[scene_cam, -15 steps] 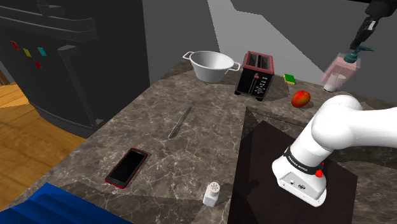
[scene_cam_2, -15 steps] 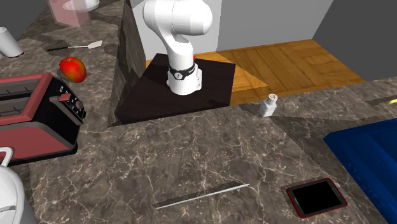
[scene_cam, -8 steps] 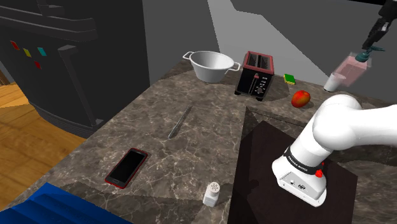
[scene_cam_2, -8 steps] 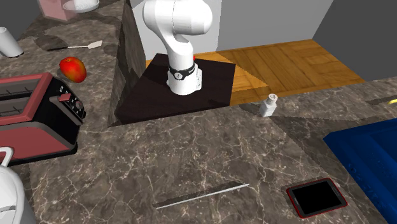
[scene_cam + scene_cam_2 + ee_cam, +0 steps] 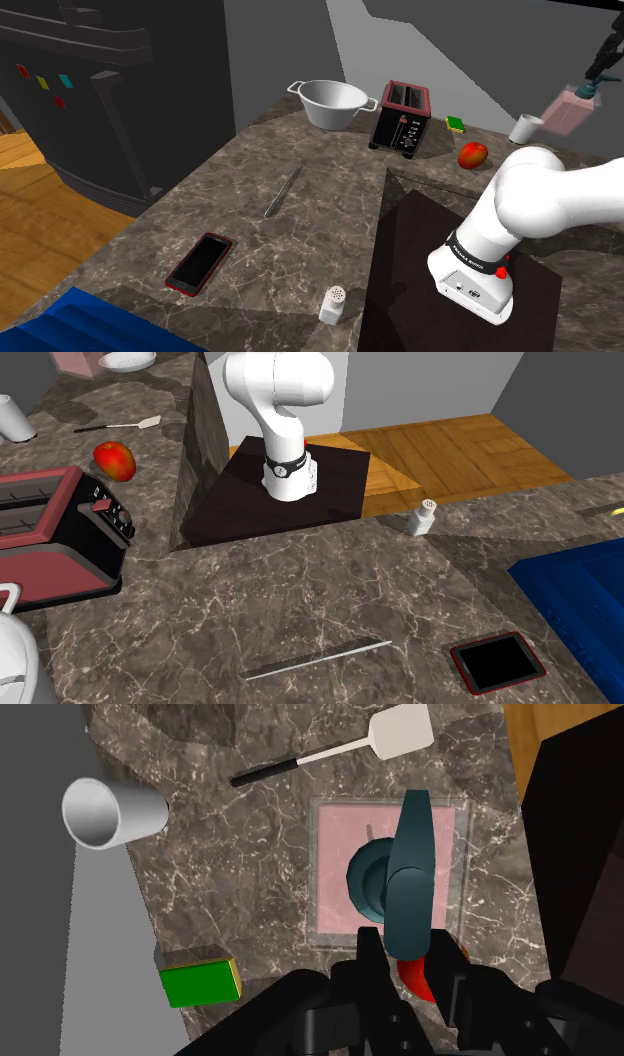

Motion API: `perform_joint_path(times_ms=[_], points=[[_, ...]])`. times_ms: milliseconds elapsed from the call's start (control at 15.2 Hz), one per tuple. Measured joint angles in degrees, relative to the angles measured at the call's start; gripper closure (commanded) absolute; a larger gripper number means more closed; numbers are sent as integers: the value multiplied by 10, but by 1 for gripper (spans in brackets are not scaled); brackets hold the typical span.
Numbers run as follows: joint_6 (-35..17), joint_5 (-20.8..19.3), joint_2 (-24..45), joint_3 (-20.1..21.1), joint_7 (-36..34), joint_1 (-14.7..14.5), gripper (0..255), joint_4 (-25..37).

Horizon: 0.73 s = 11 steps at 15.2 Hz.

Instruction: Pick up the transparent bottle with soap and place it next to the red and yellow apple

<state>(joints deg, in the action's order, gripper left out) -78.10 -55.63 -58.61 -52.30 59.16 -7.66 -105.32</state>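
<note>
The soap bottle (image 5: 568, 110) is see-through with pink liquid and a teal pump. It hangs tilted in the air at the shoulder view's far right, above the counter. My gripper (image 5: 603, 66) is shut on its pump from above. In the wrist view the fingers (image 5: 368, 962) clasp the teal pump (image 5: 410, 869) over the pink bottle body (image 5: 340, 874). The red and yellow apple (image 5: 473, 154) lies on the counter to the left of and below the bottle, beside the stand; it also lies near the toaster (image 5: 115, 459). The bottle's lower part (image 5: 75, 360) reaches the second exterior view's top left.
A white cup (image 5: 523, 128), a green sponge (image 5: 456, 124), a red toaster (image 5: 403, 115) and a white bowl (image 5: 332, 102) line the counter's far side. A spatula (image 5: 340, 746) lies near the cup. Nearer lie a knife (image 5: 283, 190), phone (image 5: 199, 262) and salt shaker (image 5: 333, 303).
The gripper has carried the bottle toward the shoulder view's right. The white cup behind it has come into sight.
</note>
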Motion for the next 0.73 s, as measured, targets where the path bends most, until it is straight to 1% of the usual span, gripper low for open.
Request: perform_joint_path(times_ms=[396,726], points=[[-26,-17,-21,-18,-7,8,255,-38],[-49,-34,-42,-32,-17,21,255,-81]])
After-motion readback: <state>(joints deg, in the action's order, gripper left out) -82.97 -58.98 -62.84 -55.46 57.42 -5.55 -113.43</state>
